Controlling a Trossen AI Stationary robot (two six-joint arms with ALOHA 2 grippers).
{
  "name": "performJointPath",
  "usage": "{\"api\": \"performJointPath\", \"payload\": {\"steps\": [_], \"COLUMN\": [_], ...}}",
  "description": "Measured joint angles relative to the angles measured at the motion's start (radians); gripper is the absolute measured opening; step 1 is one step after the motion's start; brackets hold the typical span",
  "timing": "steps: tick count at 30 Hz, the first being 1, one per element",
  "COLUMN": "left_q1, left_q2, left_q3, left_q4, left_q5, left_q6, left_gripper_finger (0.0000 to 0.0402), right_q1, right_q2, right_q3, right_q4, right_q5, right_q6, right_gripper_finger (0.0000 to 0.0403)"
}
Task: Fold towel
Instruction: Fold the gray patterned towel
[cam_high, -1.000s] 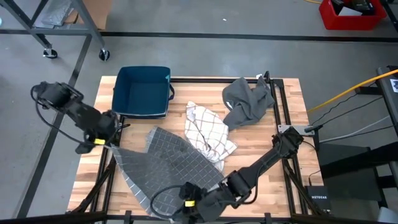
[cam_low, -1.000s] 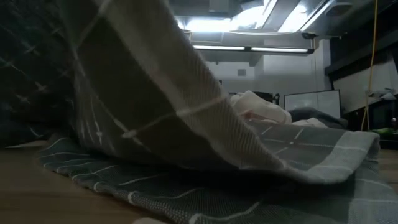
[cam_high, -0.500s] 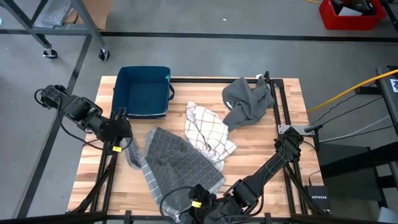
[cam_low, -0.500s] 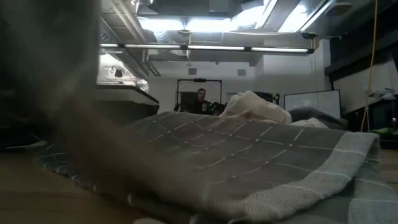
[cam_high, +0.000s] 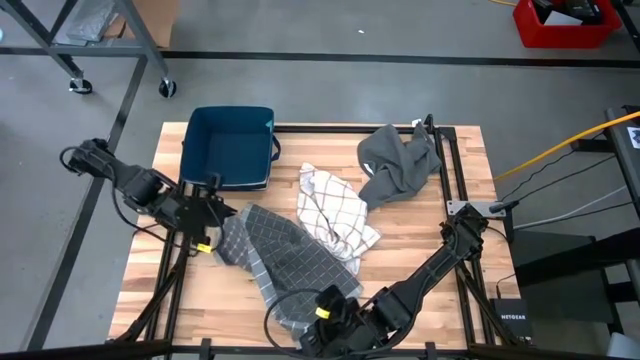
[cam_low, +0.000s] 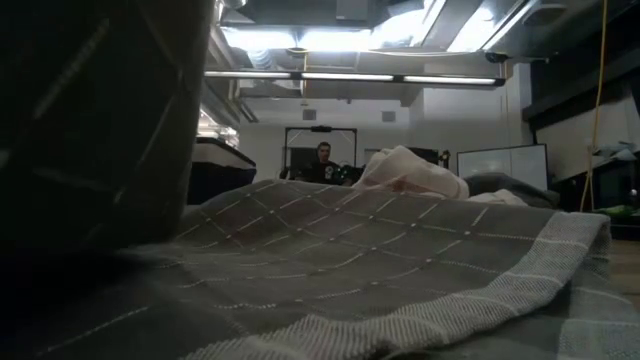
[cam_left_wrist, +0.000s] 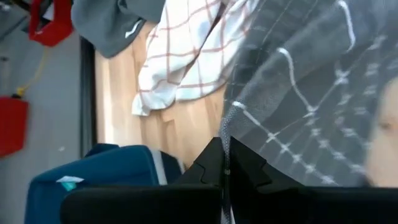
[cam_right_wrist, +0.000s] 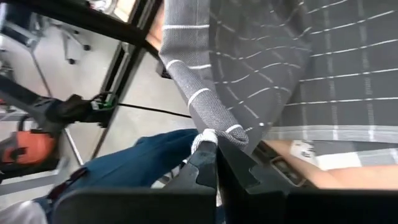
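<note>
The grey checked towel (cam_high: 292, 258) lies near the middle of the wooden table (cam_high: 430, 250), its left edge lifted. In the low view its lying part (cam_low: 400, 250) fills the foreground, and a raised dark part (cam_low: 100, 120) hangs at the left. My left gripper (cam_high: 208, 222) is shut on the towel's far left corner. My right gripper (cam_high: 318, 312) is shut on its near corner by the table's front edge. My left gripper pinches the towel's edge at the far left corner (cam_left_wrist: 233, 115) between its two shut fingers, slanting down from the table's left. The cloth hangs slack from the fingers and drapes away over the table. My right gripper pinches the towel's near corner (cam_right_wrist: 208, 138) between its two shut fingers, slanting down. The white-striped hem (cam_right_wrist: 199, 99) runs down from the fingers. That corner is lifted off the table and the rest trails onto the wood.
A white cloth with red checks (cam_high: 335, 210) lies right beside the towel's far right edge. A dark grey cloth (cam_high: 400, 160) is bunched at the far right. A blue bin (cam_high: 230, 147) stands at the far left. A person stands far off in the room (cam_low: 322, 158).
Both grippers have gone toward the table's right edge and sunk a little, each turning at the wrist and staying shut on the towel. The towel's left part has been drawn rightward over the rest, so the towel shows much narrower than before.
</note>
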Motion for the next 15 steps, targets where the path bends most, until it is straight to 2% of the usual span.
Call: {"api": "performJointPath", "payload": {"steps": [8, 15], "left_q1": [0.069, 0.190], "left_q2": [0.000, 0.001], "left_q3": [-0.164, -0.261], "left_q4": [0.125, 0.257], "left_q5": [-0.118, -0.119], "left_q6": [0.066, 0.114], "left_gripper_finger": [0.0000, 0.0000], "right_q1": [0.000, -0.001], "right_q2": [0.000, 0.000], "right_q3": [0.000, 0.000], "right_q4": [-0.192, -0.299], "right_q5": [-0.016, -0.039], "right_q6": [0.044, 0.046], "right_gripper_finger": [0.0003, 0.0003]}}
